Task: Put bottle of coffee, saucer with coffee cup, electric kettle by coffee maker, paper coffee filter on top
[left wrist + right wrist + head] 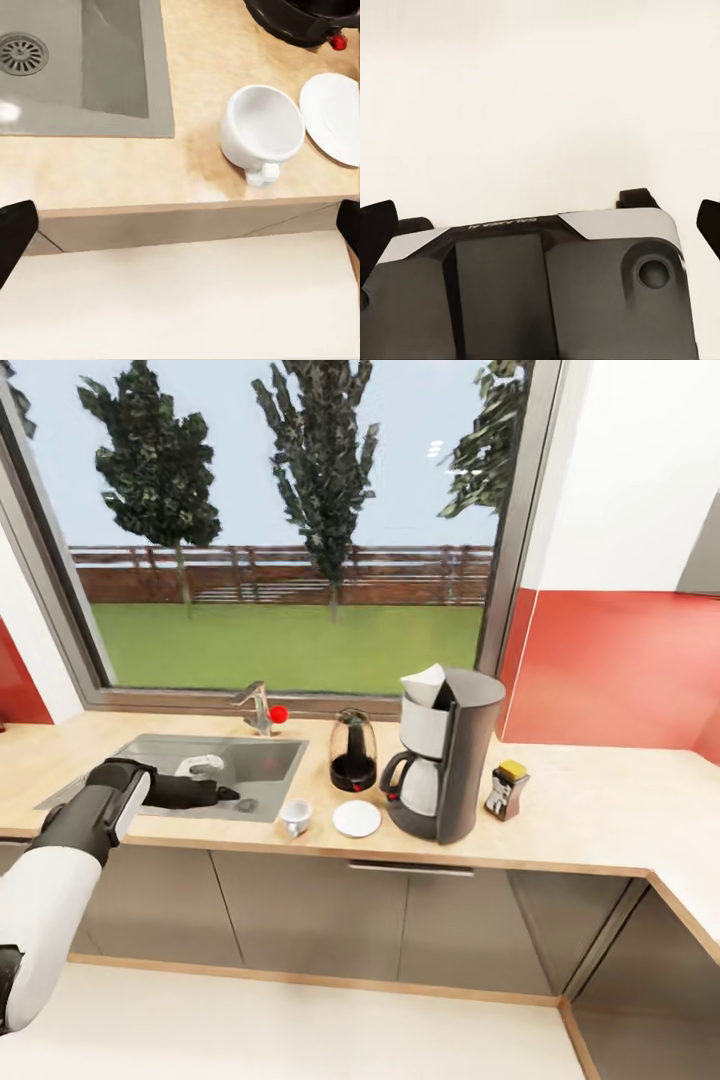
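On the countertop (pixel 600 810) the black coffee maker (pixel 445 755) stands with the white paper coffee filter (pixel 424 682) on top. The bottle of coffee (pixel 508 789) is right of it and the glass electric kettle (pixel 353 750) left of it. The white saucer (pixel 357 818) (pixel 334 116) lies bare in front of the kettle. The coffee cup (pixel 296 816) (pixel 262 129) stands upright on the counter just left of the saucer. My left gripper (pixel 228 793) (pixel 180 232) is open, left of the cup. My right gripper (pixel 540 225) is open and holds nothing. The kitchen shelf is out of view.
A steel sink (pixel 215 765) (pixel 75 60) with a tap (pixel 258 708) sits left of the kettle, under my left forearm. A large window is behind the counter, which turns a corner at the right. In the right wrist view the robot's own base (pixel 540 292) lies below over pale floor.
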